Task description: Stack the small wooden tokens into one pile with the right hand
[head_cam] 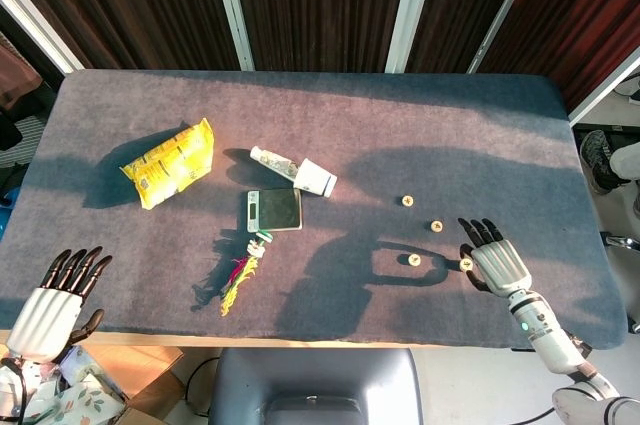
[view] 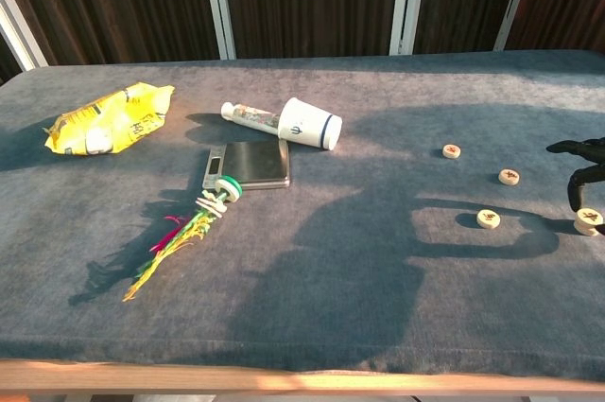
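Note:
Three small round wooden tokens lie apart on the grey table: a far one [head_cam: 407, 201] [view: 453, 150], a middle one [head_cam: 436, 225] [view: 509, 176] and a near one [head_cam: 414, 259] [view: 488, 218]. Further right sits a thicker token pile [head_cam: 465, 264] [view: 590, 220] that looks like two tokens stacked. My right hand [head_cam: 495, 260] [view: 581, 167] is just right of this pile with its fingers spread, and the thumb comes down right beside the pile. The pile's top token shows between the thumb and index finger. My left hand [head_cam: 60, 295] hangs off the table's near left corner, fingers apart and holding nothing.
A yellow snack bag [head_cam: 170, 162] lies at the left. Mid-table are a small tube [head_cam: 272, 160], a tipped paper cup [head_cam: 315, 179], a pocket scale [head_cam: 274, 210] and a coloured tassel [head_cam: 243, 270]. The table's right edge [head_cam: 590, 245] is close to my right hand.

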You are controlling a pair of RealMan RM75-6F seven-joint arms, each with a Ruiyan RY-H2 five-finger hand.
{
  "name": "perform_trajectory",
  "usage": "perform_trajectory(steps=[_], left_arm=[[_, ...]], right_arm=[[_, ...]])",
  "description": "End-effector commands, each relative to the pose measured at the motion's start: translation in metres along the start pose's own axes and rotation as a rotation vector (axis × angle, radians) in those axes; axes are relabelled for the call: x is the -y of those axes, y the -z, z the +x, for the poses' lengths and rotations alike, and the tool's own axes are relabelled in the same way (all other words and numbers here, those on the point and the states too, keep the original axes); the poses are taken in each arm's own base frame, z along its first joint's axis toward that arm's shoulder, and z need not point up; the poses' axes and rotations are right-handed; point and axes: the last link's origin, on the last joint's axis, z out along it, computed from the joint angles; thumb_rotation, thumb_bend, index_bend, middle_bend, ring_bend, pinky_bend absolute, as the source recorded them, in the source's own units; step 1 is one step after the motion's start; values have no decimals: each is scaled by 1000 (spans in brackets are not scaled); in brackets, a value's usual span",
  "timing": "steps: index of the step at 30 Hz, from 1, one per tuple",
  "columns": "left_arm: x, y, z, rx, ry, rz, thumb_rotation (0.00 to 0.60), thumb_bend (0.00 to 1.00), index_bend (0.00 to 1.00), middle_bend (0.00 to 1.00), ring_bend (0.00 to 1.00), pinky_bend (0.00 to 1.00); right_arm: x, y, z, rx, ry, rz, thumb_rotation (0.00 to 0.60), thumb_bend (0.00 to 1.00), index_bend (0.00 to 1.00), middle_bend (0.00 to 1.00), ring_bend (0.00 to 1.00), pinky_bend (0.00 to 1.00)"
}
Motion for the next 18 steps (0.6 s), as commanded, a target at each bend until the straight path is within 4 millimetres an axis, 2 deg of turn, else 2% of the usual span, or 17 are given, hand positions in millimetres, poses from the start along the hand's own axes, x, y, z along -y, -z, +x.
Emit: perform_trajectory(steps=[1, 10, 18], left_arm=[[0, 0, 0, -1, 1, 0, 600, 364, 0, 0, 0, 41], [0, 0, 0, -3, 3, -1, 600, 363, 0, 0, 0, 41], [-1, -1, 0, -2, 2, -1, 600, 363, 0, 0, 0, 41]], right_arm=[[0, 0, -1, 9, 5, 0, 600, 525, 551, 0, 0, 0], [-1, 2, 0, 25, 1, -8, 600, 524, 407, 0, 0, 0], [4, 3, 20, -54, -44, 10, 600, 524, 393, 0, 0, 0]])
